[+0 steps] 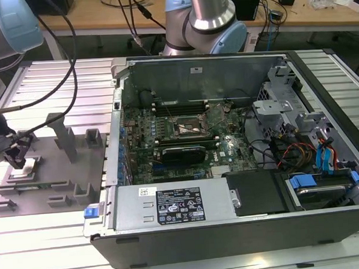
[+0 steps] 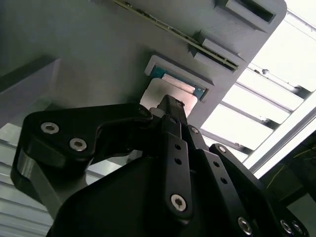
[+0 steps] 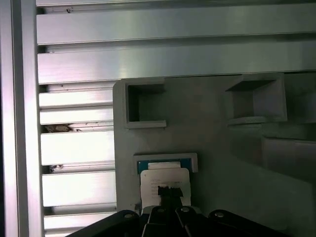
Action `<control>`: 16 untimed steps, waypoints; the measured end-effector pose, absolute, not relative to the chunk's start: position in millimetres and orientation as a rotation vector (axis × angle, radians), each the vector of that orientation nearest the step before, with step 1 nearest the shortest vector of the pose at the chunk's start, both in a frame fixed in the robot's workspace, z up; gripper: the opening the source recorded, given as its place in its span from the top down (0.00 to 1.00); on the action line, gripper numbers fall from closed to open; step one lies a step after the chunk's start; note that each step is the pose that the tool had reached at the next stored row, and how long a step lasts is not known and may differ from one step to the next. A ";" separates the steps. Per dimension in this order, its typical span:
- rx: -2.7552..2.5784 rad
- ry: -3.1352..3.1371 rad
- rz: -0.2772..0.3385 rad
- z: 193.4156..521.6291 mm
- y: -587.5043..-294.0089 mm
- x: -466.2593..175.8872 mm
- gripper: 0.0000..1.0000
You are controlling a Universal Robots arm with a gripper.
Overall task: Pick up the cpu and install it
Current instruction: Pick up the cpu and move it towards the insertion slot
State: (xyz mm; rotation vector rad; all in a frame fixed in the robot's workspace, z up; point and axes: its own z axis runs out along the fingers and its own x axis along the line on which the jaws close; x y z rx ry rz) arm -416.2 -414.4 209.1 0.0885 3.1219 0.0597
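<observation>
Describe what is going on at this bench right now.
The robot's pincer is low over the cpu, which lies in its nest on the grey fixture plate at the exterior view's left. Whether it grips the cpu cannot be told. The open PC case stands beside the plate, and the cpu is not yet installed.

cpu [image 3: 165, 176], pale silver sq chip, lying flat in grey fixture [image 3: 212, 143] pocket

Arm [image 1: 212, 12]: silver-grey tube segments, grey joint housings, light-blue joint caps [image 1: 18, 25]. Black cables [image 1: 74, 58] loop loosely off it toward the wrist. Pincer [image 2: 170, 106]: matte black linkage plates with rounded edges, silver socket-head screws [image 2: 178, 201] at the pivots, small holes along the centre bar.
</observation>
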 end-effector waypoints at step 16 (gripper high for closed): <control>0.088 3.121 0.060 207.9 -414.4 -416.1 0.40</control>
